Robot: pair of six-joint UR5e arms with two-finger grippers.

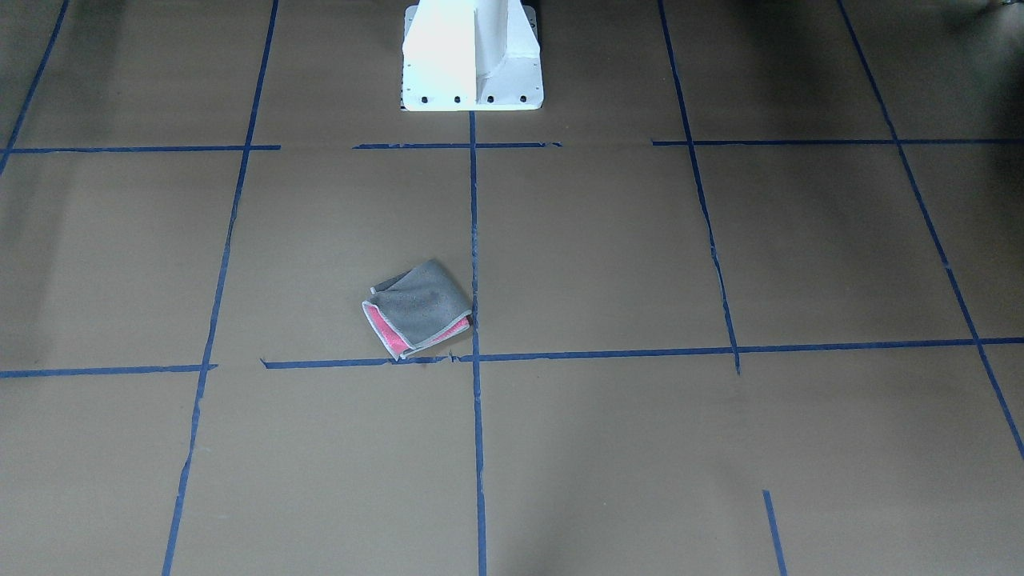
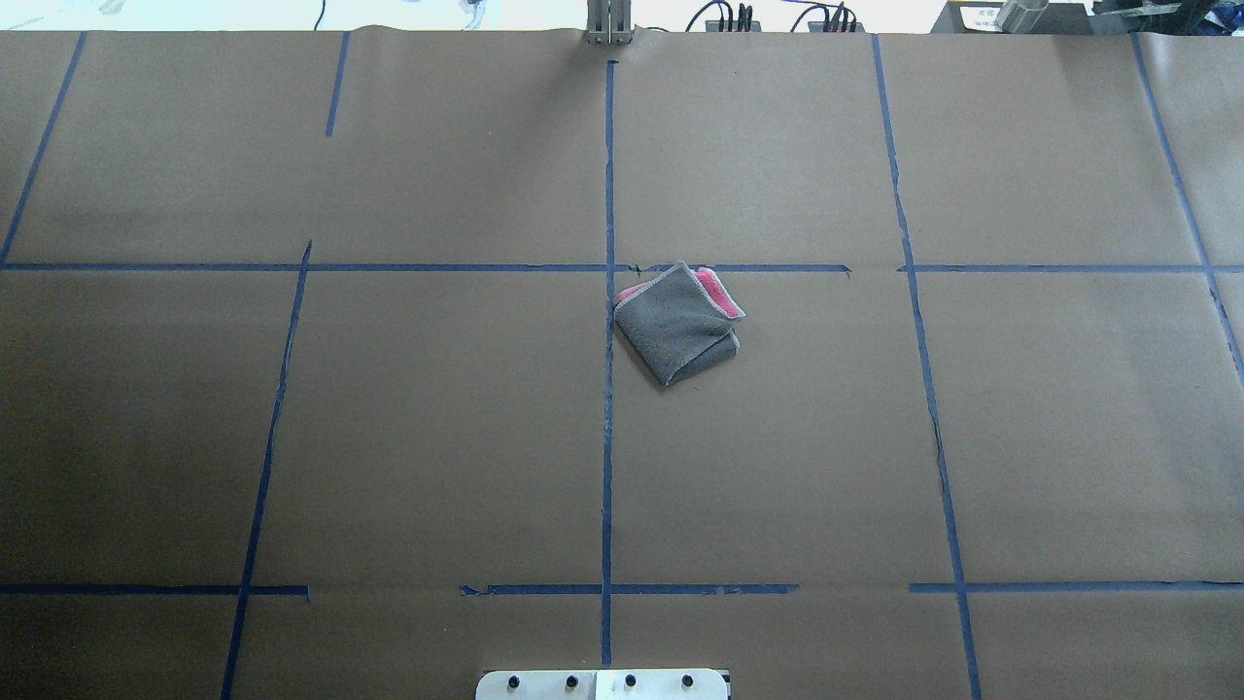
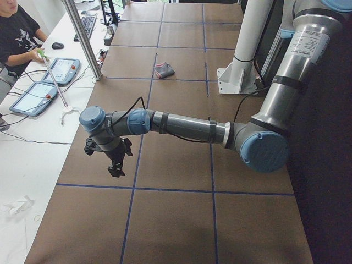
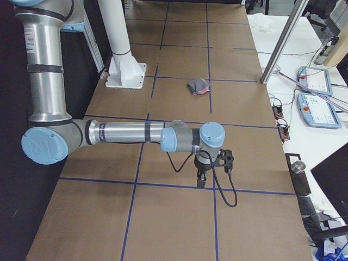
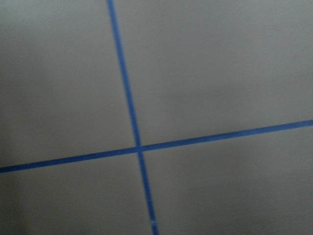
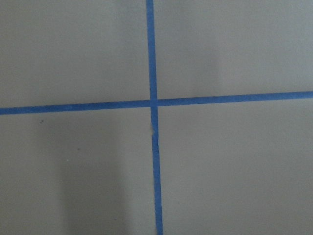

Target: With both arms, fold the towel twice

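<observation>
The towel (image 1: 416, 308) lies folded into a small square near the table's middle, grey face up, with pink showing along one edge. It also shows in the overhead view (image 2: 675, 326) and, small, in both side views (image 3: 164, 70) (image 4: 197, 86). The left gripper (image 3: 115, 165) hangs above the table at the robot's far left end, far from the towel; it is open. The right gripper (image 4: 202, 176) hangs above the far right end, also far from the towel; it is open too. Both wrist views show only brown paper and blue tape.
The white pedestal base (image 1: 472, 56) stands at the robot's edge of the table. Blue tape lines (image 2: 608, 389) grid the brown paper. An operator (image 3: 16, 38) sits beyond the table by tablets (image 3: 38, 96). A metal pole (image 4: 283, 49) stands at the far edge.
</observation>
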